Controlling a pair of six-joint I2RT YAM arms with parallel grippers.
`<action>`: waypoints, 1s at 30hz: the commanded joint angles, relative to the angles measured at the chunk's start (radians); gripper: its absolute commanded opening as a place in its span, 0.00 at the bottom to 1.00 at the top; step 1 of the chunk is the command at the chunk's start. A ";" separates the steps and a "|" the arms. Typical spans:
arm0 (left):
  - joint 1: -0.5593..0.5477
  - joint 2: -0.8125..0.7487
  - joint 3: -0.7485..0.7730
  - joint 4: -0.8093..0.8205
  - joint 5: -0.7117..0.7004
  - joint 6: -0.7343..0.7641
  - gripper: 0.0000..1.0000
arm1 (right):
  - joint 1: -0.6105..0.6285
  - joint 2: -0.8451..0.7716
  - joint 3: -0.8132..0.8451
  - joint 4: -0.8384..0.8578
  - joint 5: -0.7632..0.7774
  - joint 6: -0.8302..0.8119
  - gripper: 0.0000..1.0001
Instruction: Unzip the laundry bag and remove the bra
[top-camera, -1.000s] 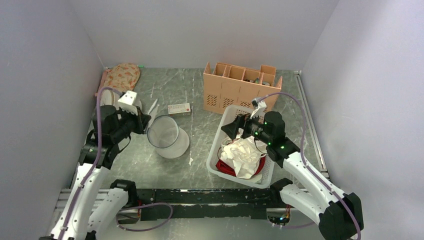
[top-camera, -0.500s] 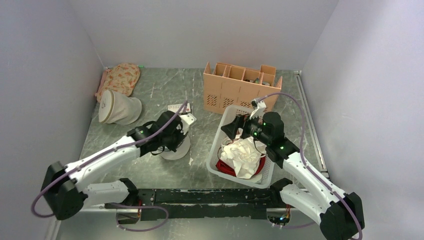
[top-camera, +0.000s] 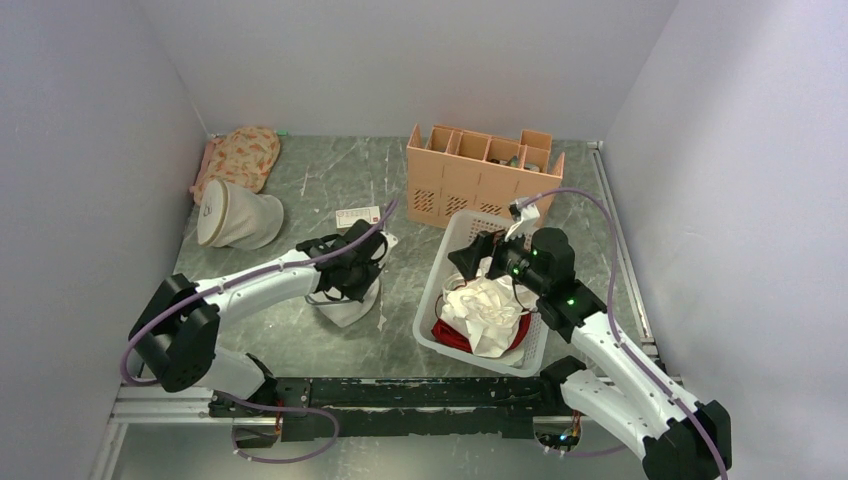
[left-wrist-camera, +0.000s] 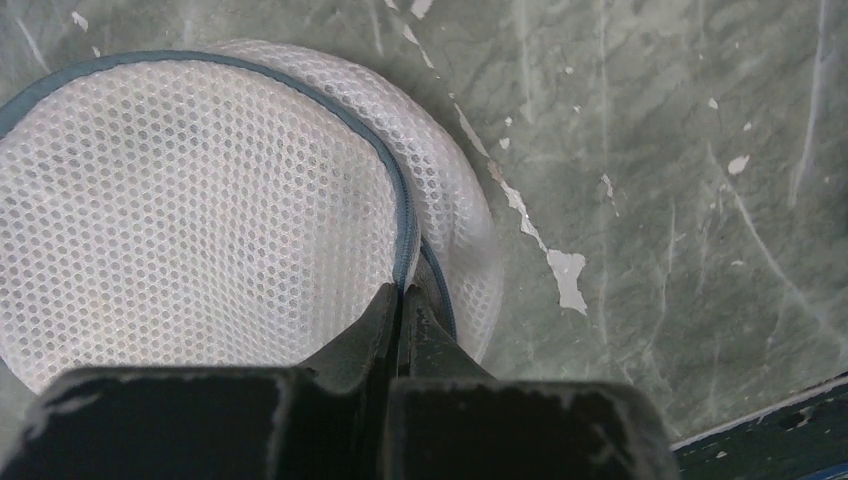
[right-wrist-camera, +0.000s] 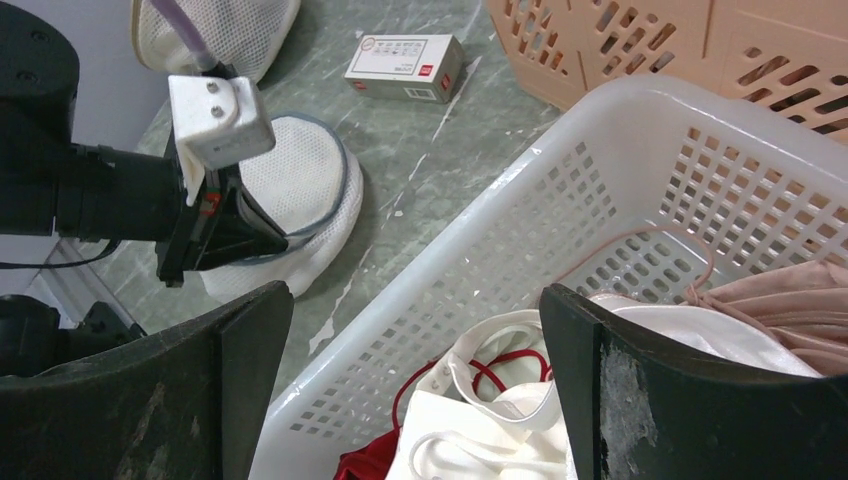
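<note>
The white mesh laundry bag (top-camera: 350, 305) lies flattened on the table, its grey zipper line (left-wrist-camera: 397, 195) running round the rim. My left gripper (left-wrist-camera: 403, 290) is on the bag's near rim, shut on the zipper line; I cannot make out a pull tab. It also shows in the right wrist view (right-wrist-camera: 280, 235) on the bag (right-wrist-camera: 300, 170). My right gripper (right-wrist-camera: 415, 290) is open and empty above the white basket (top-camera: 428, 312). A white garment with thin straps, the bra (top-camera: 487, 308), lies in that basket, seen close below my right gripper (right-wrist-camera: 520, 425).
A red garment (right-wrist-camera: 365, 465) and a pink satin garment (right-wrist-camera: 780, 290) lie in the basket. An orange divided crate (top-camera: 480, 175) stands behind it. A small box (top-camera: 358, 216), a cream bag with a round logo (top-camera: 235, 215) and a floral pouch (top-camera: 240, 155) lie at the left.
My left arm came down at the laundry bag, shut on its rim. The bag, standing open before, is now pressed flat. The right arm barely moved.
</note>
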 joint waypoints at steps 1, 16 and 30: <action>0.052 0.006 -0.030 0.067 0.084 -0.093 0.09 | 0.003 -0.027 0.007 -0.022 0.031 -0.035 0.96; 0.054 -0.156 0.015 -0.029 0.024 -0.266 0.86 | 0.003 -0.077 0.002 -0.062 0.051 -0.047 0.97; 0.055 -0.163 0.036 0.312 0.327 -0.395 0.93 | 0.003 -0.035 0.015 -0.062 0.022 -0.035 0.97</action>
